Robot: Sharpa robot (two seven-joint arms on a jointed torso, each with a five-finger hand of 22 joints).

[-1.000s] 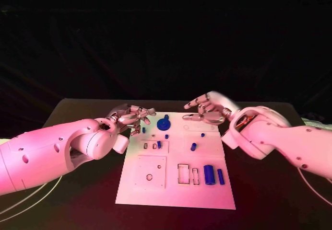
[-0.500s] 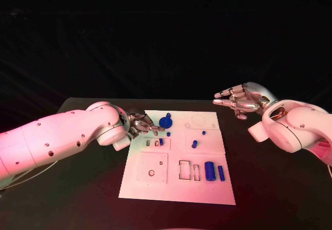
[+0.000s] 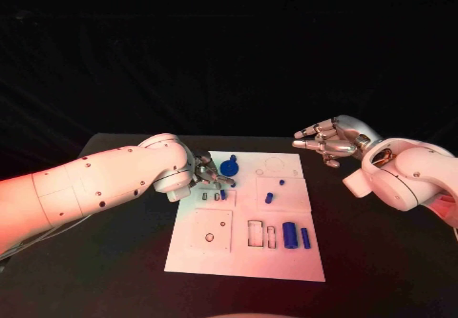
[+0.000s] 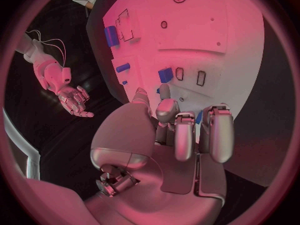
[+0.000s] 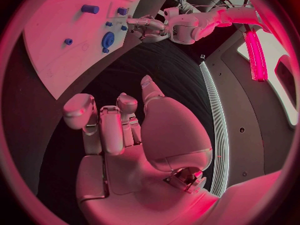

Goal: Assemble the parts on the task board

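Task board (image 3: 246, 258), white, at middle of black bench (image 3: 114, 265), long axis running 12 to 6 in head view. Round blue part (image 3: 229, 168) standing near board's 11 o'clock corner, smaller blue parts scattered below it, two upright blue cylinders (image 3: 289, 236) toward 5 o'clock. Left hand (image 3: 207, 171) low over board's 10 o'clock edge, fingers curled close together, nothing seen between them; cannot tell if touching anything. Round blue part just beside this hand, at about 2 o'clock from fingertips. Right hand (image 3: 329, 140) raised off board's 1 o'clock corner, well apart from all parts, fingers loosely spread, holding nothing. Left hand plainly the nearer; next reach judged short, toward 2 o'clock
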